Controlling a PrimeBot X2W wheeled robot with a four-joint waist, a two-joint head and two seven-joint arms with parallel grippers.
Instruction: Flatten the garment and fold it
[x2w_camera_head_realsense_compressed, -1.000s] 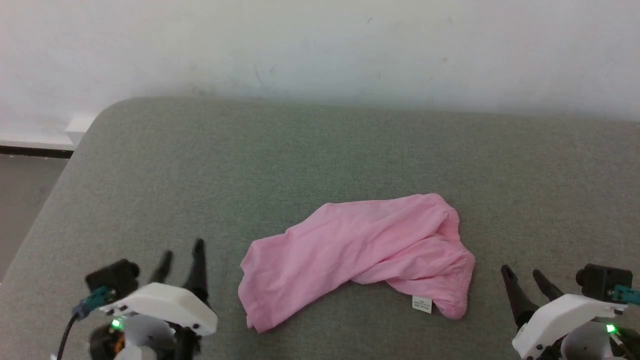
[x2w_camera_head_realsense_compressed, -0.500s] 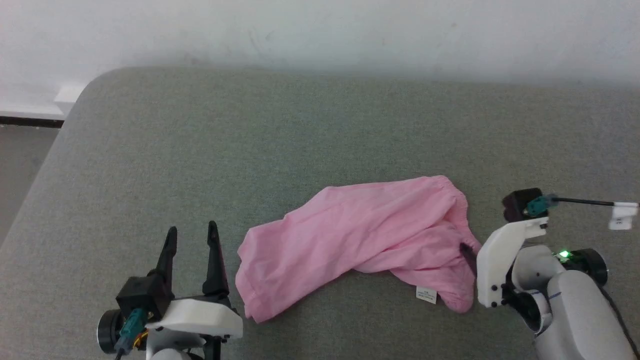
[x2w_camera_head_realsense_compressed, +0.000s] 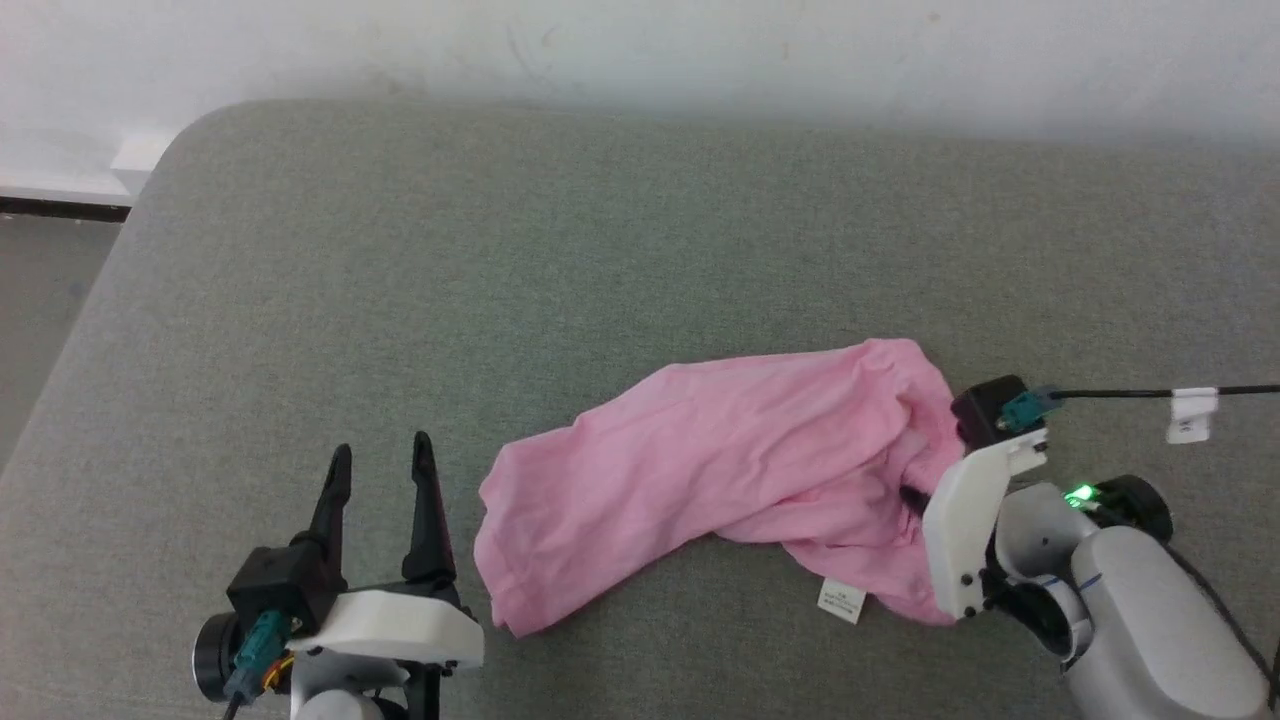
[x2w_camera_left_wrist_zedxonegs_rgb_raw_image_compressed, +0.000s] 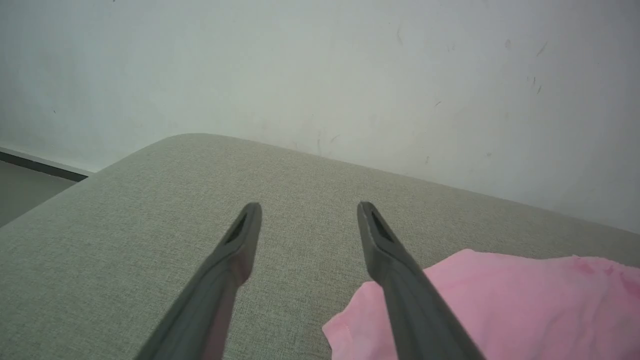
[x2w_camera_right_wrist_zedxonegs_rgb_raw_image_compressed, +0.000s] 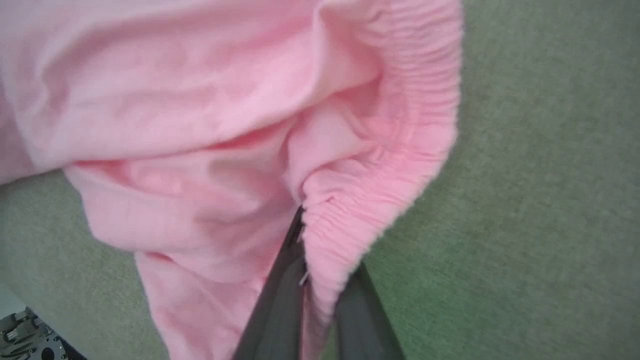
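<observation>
Head view, right side: we are seeing our right gripper (x2w_camera_head_realsense_compressed: 912, 495), which was waiting apart from the cloth a second ago, now pressing into the right end of the garment (x2w_camera_head_realsense_compressed: 700, 470).
Right wrist view, fingers: they are closing narrowly on the gathered elastic edge (x2w_camera_right_wrist_zedxonegs_rgb_raw_image_compressed: 400, 150), pinching pink cloth between them.
Left gripper (x2w_camera_head_realsense_compressed: 381, 450): it is holding its fingers wide with nothing between them, just beside the garment's left end.
Garment: it is lying crumpled and twisted on the grey cushion (x2w_camera_head_realsense_compressed: 500, 250) between our two grippers, its white label (x2w_camera_head_realsense_compressed: 840, 603) showing on the near side.
Camera: our head is tilting, so we are not counting the shift of the whole picture as a move of the cloth.
Meaning: we are judging that the first grasp is only now being made. Flattening is just beginning, and folding has not yet started.
</observation>
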